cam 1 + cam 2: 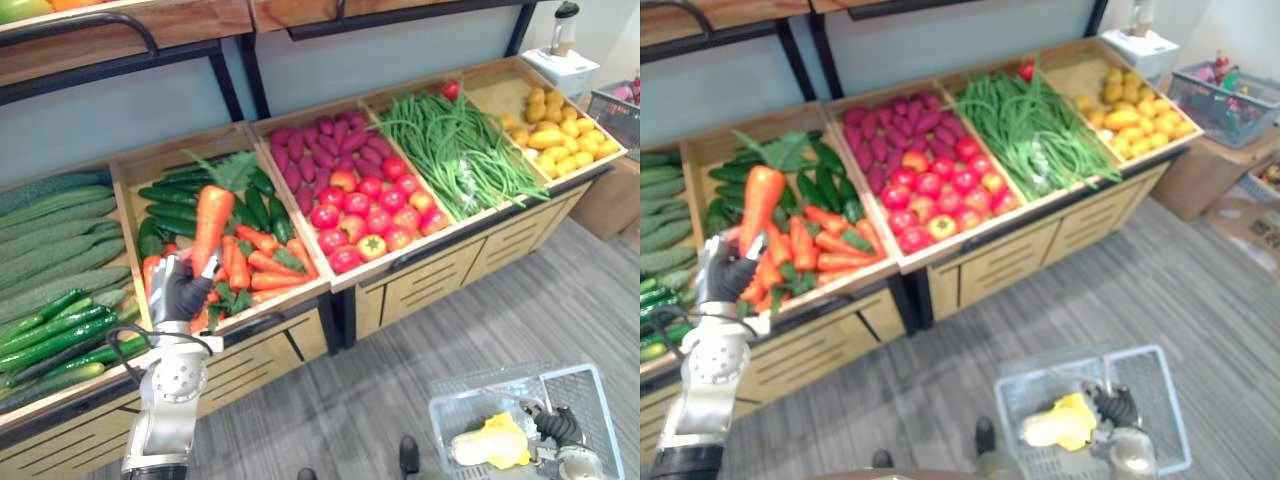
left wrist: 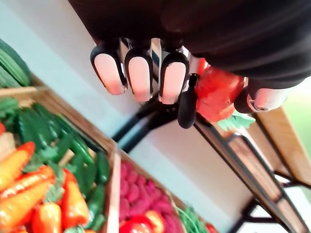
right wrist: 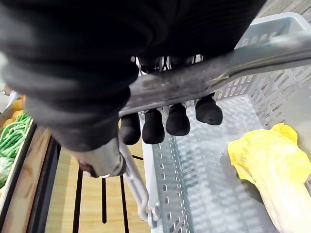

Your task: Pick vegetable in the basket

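My left hand (image 1: 180, 290) is raised in front of the carrot bin and is shut on an orange carrot (image 1: 212, 222) that stands upright above it. In the left wrist view the carrot (image 2: 216, 92) shows between my fingers (image 2: 140, 77) and thumb. A grey plastic basket (image 1: 580, 390) hangs low at the right with a yellow vegetable (image 1: 490, 442) lying in it. My right hand (image 1: 560, 430) is curled round the basket handle (image 3: 204, 77); the right wrist view shows the fingers (image 3: 177, 119) wrapped under the bar.
A wooden produce stand holds cucumbers (image 1: 50, 260), carrots (image 1: 260, 265) with dark green cucumbers behind, purple roots and red tomatoes (image 1: 365, 205), green beans (image 1: 455, 150) and yellow fruit (image 1: 555, 130). Another filled basket (image 1: 1230, 95) sits on a box at the far right. Grey floor lies below.
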`<state>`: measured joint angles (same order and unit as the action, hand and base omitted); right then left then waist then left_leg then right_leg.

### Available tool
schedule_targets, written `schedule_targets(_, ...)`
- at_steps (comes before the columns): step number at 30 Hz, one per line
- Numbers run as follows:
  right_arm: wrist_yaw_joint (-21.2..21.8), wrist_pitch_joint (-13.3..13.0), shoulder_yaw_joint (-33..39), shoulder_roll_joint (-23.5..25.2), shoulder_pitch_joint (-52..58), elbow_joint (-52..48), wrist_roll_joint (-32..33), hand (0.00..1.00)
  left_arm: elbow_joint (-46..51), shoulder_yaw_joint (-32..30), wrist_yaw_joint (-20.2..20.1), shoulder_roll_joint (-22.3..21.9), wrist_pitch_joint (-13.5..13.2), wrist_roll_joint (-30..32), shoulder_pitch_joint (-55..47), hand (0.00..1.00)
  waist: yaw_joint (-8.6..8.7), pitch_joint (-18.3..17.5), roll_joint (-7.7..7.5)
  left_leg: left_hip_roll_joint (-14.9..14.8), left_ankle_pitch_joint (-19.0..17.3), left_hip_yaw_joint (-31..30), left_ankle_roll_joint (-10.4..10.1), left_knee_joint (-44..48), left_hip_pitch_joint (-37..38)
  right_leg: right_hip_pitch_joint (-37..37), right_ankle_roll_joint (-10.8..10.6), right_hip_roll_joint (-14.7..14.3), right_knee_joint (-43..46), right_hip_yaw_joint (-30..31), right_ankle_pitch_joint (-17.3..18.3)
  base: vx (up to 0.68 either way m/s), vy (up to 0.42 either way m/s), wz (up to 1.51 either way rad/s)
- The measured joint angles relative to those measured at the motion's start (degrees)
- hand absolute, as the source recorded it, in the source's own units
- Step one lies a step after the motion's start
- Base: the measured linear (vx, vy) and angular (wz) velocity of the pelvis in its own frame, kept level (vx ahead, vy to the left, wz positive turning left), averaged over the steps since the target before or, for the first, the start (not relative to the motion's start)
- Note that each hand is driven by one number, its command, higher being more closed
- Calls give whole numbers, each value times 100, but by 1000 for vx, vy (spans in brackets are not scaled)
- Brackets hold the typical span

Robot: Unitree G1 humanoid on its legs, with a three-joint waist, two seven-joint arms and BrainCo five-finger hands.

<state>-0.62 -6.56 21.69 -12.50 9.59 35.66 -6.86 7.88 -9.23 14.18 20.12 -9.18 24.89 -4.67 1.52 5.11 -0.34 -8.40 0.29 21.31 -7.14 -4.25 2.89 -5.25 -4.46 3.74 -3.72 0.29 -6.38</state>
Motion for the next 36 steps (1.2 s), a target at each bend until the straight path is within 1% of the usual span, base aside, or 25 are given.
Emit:
schedule_targets(3,-1,0,2,-14,25,-79,6,100,68,429,-179,-1,-192,-23,-35,100,22,0,1,-85,-371,47,41,675,-180,57,-75,5,86,102,56,-10,13,-17)
schedule_targets(4,-1,0,18,-27,29,-118,8,100,107,599,-218,-1,-251,-168,-24,100,63,1,-1,-123,-518,65,53,898,-257,57,-110,8,117,139,83,-33,20,-17)
schedule_targets(5,-2,0,39,-38,29,-135,9,100,121,691,-224,-1,-280,-228,-13,100,95,5,-8,-129,-576,65,55,998,-291,55,-139,21,139,150,115,-32,36,-8)
schedule_targets(7,-4,0,96,-86,52,-211,17,100,127,1001,-334,-2,-329,-249,42,100,213,51,-81,-138,-736,55,106,1302,-389,14,-197,65,258,176,162,-23,59,-3)
schedule_targets(8,-9,1,175,-79,70,-319,18,100,127,1259,-373,-3,-342,-392,163,100,286,66,-84,-175,-893,57,150,1640,-530,-108,-232,86,411,215,182,-54,98,-15)
schedule_targets(10,-16,4,238,-51,104,-555,18,100,126,1676,-405,-5,-359,-462,499,100,308,92,-90,-330,-1231,171,229,2298,-911,-356,-328,69,607,365,100,-131,138,-39)
schedule_targets(11,-21,10,239,-10,128,-752,17,100,126,1938,-423,-4,-382,-463,700,100,300,122,-77,-497,-1489,301,288,2744,-1100,-430,-485,19,589,490,-11,-190,150,-78)
schedule_targets(12,-26,19,189,38,162,-1045,14,100,130,2157,-442,1,-445,-469,837,100,297,158,-59,-673,-1703,504,402,3074,-1151,-494,-599,-50,518,513,-305,-330,196,-129)
schedule_targets(13,-31,19,66,48,87,-1232,10,100,162,2235,-453,10,-467,-586,891,100,233,185,26,-874,-1758,890,558,3116,-1103,-529,-561,-183,129,378,-1031,-216,107,-134)
schedule_targets(14,-37,14,5,48,21,-1316,10,100,187,2222,-455,-22,-469,-643,913,100,200,261,92,-951,-1764,1058,587,3112,-1052,-524,-554,-220,53,128,-1284,-299,176,-144)
schedule_targets(15,-62,5,-33,19,-60,-1493,10,100,192,2216,-463,-37,-474,-684,1004,100,167,437,80,-1030,-1754,1348,682,3060,-879,-608,78,-115,838,-729,-677,-160,147,-122)
schedule_targets(16,-90,5,-90,-39,-162,-1480,8,100,229,2215,-471,-25,-478,-705,987,100,134,457,56,-1019,-1714,1634,746,2936,-748,-672,323,89,1530,-1293,-131,-212,217,-127)
schedule_targets(18,-164,6,-317,-358,-566,-1273,-4,100,319,2159,-550,18,-490,-899,979,100,110,489,66,-997,-1640,2088,841,2768,-615,-546,366,511,2607,-1999,787,-117,180,-116)
schedule_targets(19,-178,8,-458,-507,-795,-1101,-5,100,328,2114,-553,20,-521,-899,982,100,100,497,45,-955,-1611,2269,838,2706,-586,-445,342,638,2803,-2084,1020,-91,127,-108)
schedule_targets(20,-187,8,-597,-622,-1005,-913,-5,100,328,2108,-566,24,-531,-901,979,100,64,491,25,-918,-1580,2434,828,2652,-577,-325,305,712,2770,-2088,1162,-77,75,-93)
schedule_targets(21,-188,12,-737,-710,-1169,-736,-5,100,328,2131,-589,28,-536,-901,984,100,3,488,20,-897,-1554,2574,804,2620,-586,-193,275,737,2571,-2080,1222,-63,13,-88)
schedule_targets(22,-185,18,-906,-758,-1356,-532,-6,100,328,2143,-646,30,-556,-908,975,100,-22,488,-1,-846,-1497,2732,757,2563,-580,-83,222,714,2120,-2079,1251,-42,-15,-64)
schedule_targets(23,-185,36,-1008,-791,-1435,-448,-5,100,328,2152,-681,25,-561,-910,965,100,-21,487,0,-807,-1455,2796,736,2527,-575,-30,200,703,1921,-2113,1244,-28,-56,-58)
schedule_targets(24,-184,64,-1247,-879,-1622,-240,-4,100,339,2197,-747,26,-587,-916,943,100,-21,472,46,-803,-1364,2893,682,2484,-596,34,56,624,1535,-2063,1160,-2,-84,-54)
schedule_targets(25,-179,134,-1486,-907,-1840,3,-3,100,397,2255,-821,25,-602,-1044,894,100,-24,453,103,-863,-1275,3018,676,2445,-602,84,-34,488,1176,-1926,973,7,-92,-59)
schedule_targets(28,-177,168,-1692,-918,-2012,139,-3,100,449,2282,-836,24,-659,-1126,854,100,-27,447,113,-951,-1188,3042,684,2464,-601,134,28,342,941,-1828,828,22,-94,-31)
schedule_targets(30,-177,267,-1831,-1039,-2102,139,1,100,448,2410,-841,21,-663,-1294,859,100,-6,442,158,-1141,-1185,2981,684,2674,-567,303,105,207,775,-1843,761,29,-115,-11)
schedule_targets(31,-177,267,-1883,-1084,-2127,138,7,100,448,2453,-840,19,-666,-1372,859,100,-6,443,163,-1173,-1185,2967,684,2722,-549,357,101,185,734,-1838,757,17,-86,-10)
schedule_targets(34,-172,267,-2148,-1241,-2346,136,16,100,447,2532,-848,2,-671,-1607,852,100,3,446,242,-1310,-1179,2959,686,2891,-446,555,134,93,593,-1796,708,2,-55,-10)
schedule_targets(36,-158,268,-2335,-1265,-2548,136,75,100,446,2534,-850,0,-694,-1803,847,100,-4,466,314,-1361,-1113,2764,673,3107,-449,709,145,43,399,-1718,614,-30,-54,-17)
